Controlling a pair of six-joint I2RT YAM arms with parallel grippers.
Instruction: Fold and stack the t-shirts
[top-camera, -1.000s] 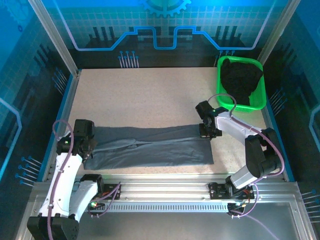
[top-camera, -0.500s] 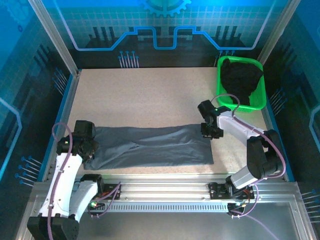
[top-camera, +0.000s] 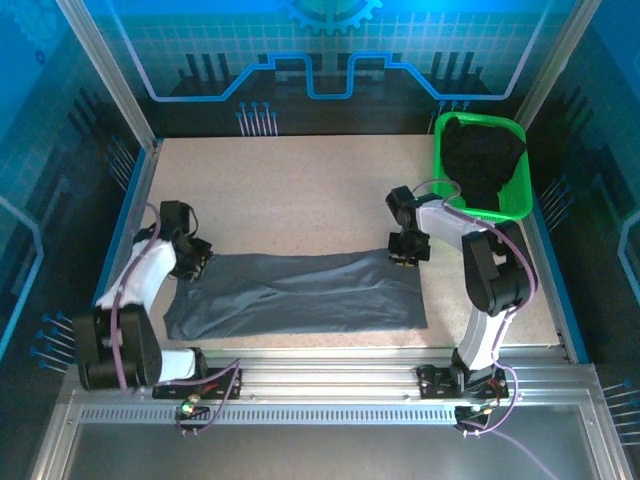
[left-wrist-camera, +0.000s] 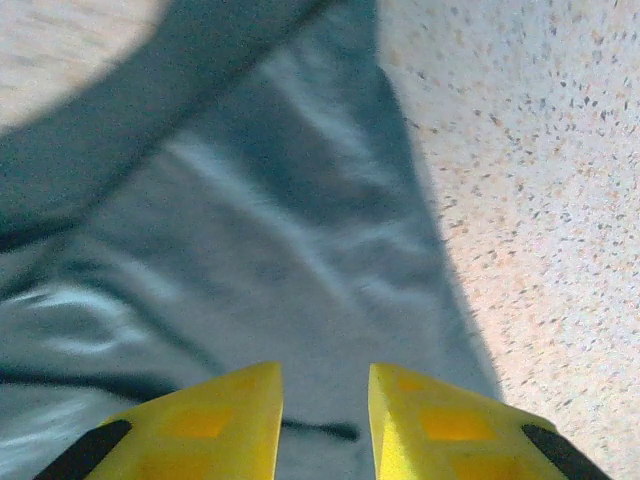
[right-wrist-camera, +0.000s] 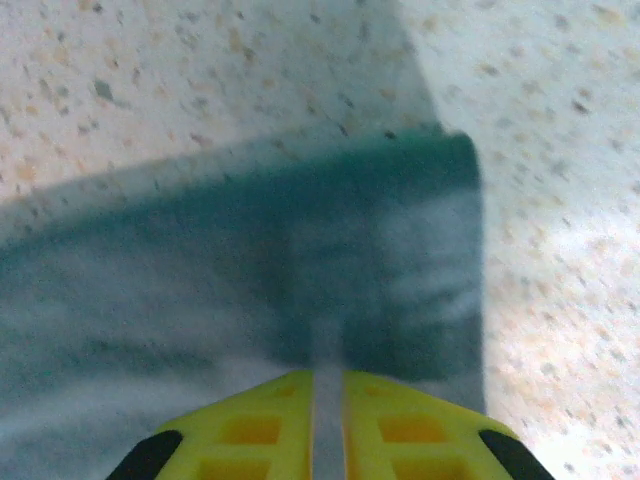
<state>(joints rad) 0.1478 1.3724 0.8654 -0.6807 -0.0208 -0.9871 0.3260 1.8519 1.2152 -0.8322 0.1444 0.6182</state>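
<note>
Right wrist view: the right gripper (right-wrist-camera: 327, 385) has its yellow fingers drawn nearly together, with a narrow gap left between them, so it has not yet clamped the far right corner of the grey t-shirt (right-wrist-camera: 250, 270), whose folded edge runs out ahead over the speckled table (right-wrist-camera: 560, 300). On the left wrist camera, the left gripper (left-wrist-camera: 325, 400) has its fingers parted above rumpled grey cloth, with nothing visibly pinched. From the top camera, the shirt lies as a long, narrow band across the near half of the table, with one gripper at each far corner. The black t-shirt (top-camera: 482, 160) sits bunched in the green basket (top-camera: 488, 214) at the far right. The step in hand appears to be the lengthwise fold of the grey shirt. Next, the left side likely needs a firm pinch on its corner. Both arms should then carry the edge evenly, keeping the cloth taut so it lands flat without dragging the layer beneath.
</note>
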